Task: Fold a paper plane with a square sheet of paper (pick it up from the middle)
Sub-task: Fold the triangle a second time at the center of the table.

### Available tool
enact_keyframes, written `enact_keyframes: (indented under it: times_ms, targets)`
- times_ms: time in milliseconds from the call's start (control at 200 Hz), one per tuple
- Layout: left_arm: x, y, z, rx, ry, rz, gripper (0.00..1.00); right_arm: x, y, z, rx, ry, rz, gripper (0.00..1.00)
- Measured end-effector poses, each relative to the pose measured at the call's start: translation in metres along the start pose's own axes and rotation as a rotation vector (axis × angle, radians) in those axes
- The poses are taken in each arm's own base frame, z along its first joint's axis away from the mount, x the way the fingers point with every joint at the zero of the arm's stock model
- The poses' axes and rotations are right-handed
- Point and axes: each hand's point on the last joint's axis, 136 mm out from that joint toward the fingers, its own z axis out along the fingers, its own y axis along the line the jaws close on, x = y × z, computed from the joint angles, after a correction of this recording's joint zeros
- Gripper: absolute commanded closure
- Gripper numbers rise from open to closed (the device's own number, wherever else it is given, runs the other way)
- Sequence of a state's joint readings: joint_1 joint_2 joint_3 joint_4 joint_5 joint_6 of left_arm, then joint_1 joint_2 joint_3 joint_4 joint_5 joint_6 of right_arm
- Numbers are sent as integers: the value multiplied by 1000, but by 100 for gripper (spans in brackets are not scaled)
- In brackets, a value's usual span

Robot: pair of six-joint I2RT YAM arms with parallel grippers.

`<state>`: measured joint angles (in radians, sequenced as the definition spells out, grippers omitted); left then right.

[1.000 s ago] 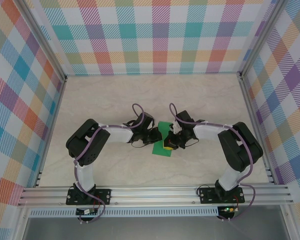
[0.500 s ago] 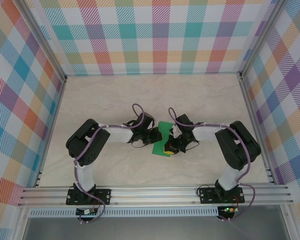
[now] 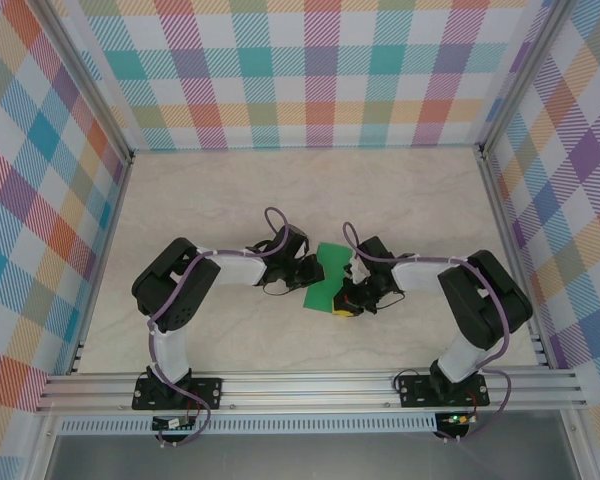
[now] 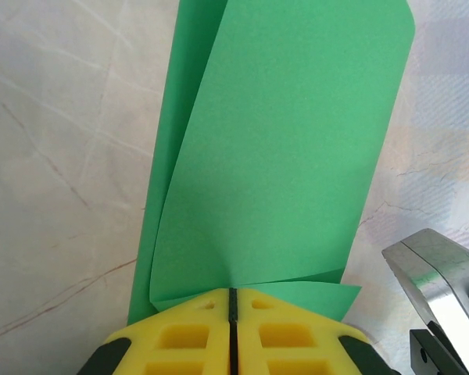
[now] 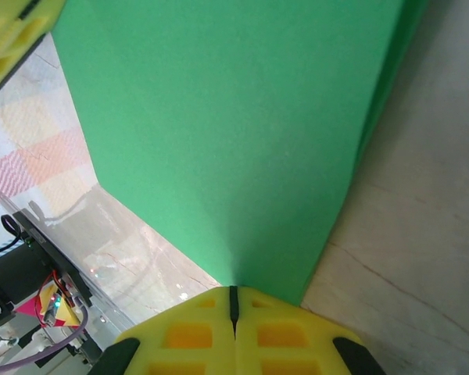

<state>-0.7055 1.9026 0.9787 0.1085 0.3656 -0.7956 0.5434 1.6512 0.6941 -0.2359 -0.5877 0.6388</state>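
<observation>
The square sheet of paper (image 3: 325, 270) is bright green and lies bent over on itself at the middle of the table, between the two arms. In the left wrist view the sheet (image 4: 281, 156) curls over a lower layer, and my left gripper (image 4: 233, 292) is shut on its near edge. From the left, the left gripper (image 3: 311, 275) meets the sheet. My right gripper (image 3: 340, 304) presses on the sheet's front right part. Seen from the right wrist, the sheet (image 5: 234, 117) lies folded over as a broad flap, and the shut right gripper (image 5: 233, 291) presses on it. The paper plane is not yet finished.
The pale marble tabletop (image 3: 230, 200) is boxed in by plaid walls (image 3: 310, 80) and an aluminium rail (image 3: 310, 385) along the near edge. A metal part of the right arm (image 4: 434, 285) sits close beside the sheet. The left gripper's yellow finger (image 5: 12, 35) shows beyond the flap.
My right gripper has slid a little toward the near edge along the paper, and the right arm shifted with it. The left arm has stayed put.
</observation>
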Motion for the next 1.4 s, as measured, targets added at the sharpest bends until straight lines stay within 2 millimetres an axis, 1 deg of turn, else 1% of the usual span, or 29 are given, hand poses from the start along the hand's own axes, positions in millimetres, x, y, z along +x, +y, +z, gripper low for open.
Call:
enact_keyframes:
  times_ms: [160, 360, 440, 535, 580, 640, 690, 760, 835, 1160, 1330, 1400]
  targets:
    - [0, 0, 0, 0, 0, 0, 91, 6, -3, -4, 6, -13, -7, 97]
    - [0, 0, 0, 0, 0, 0, 91, 6, -7, -3, 3, -16, -4, 97]
    - [0, 0, 0, 0, 0, 0, 91, 6, -7, -4, -2, -18, -4, 95]
    - [0, 0, 0, 0, 1, 0, 91, 4, -6, -10, 7, -44, -3, 86]
    - [0, 0, 0, 0, 1, 0, 91, 1, -5, -18, 11, -72, 1, 79]
    - [0, 0, 0, 1, 0, 0, 91, -7, -2, -30, 17, -125, -5, 77]
    - [0, -1, 0, 2, 0, 0, 91, -16, -2, -39, 24, -170, 3, 70]
    - [0, -1, 0, 2, 0, 0, 91, -29, -1, -48, 31, -219, 20, 68]
    - [0, -1, 0, 2, 0, 0, 91, -38, -3, -52, 37, -248, 41, 64]
    - [0, -1, 0, 2, 1, 0, 91, -60, -6, -38, 36, -248, 111, 63]
    - [0, -1, -1, 3, 1, -1, 91, -69, -5, -33, 28, -249, 118, 64]
    - [0, -1, -1, 3, 1, -1, 91, -69, -5, -32, 22, -242, 124, 64]
